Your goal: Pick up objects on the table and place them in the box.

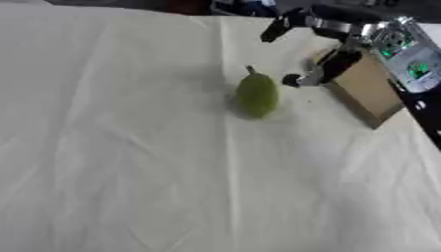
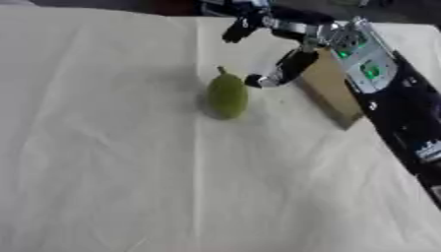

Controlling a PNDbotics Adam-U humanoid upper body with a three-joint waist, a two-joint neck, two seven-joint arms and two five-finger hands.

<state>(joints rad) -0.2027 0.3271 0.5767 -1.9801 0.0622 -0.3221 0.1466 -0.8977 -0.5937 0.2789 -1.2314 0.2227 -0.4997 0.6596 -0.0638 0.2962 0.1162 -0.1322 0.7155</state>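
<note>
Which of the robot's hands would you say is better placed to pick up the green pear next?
The right. The right hand hovers open just beside the pear, with the box right next to it. The left hand shows in neither view.

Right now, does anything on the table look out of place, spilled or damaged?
Nothing stands out. The green pear lies whole on the white cloth, with no spill around it. The cardboard box sits askew to the view at the right, and the right hand is open just beside the pear, not touching it.
</note>
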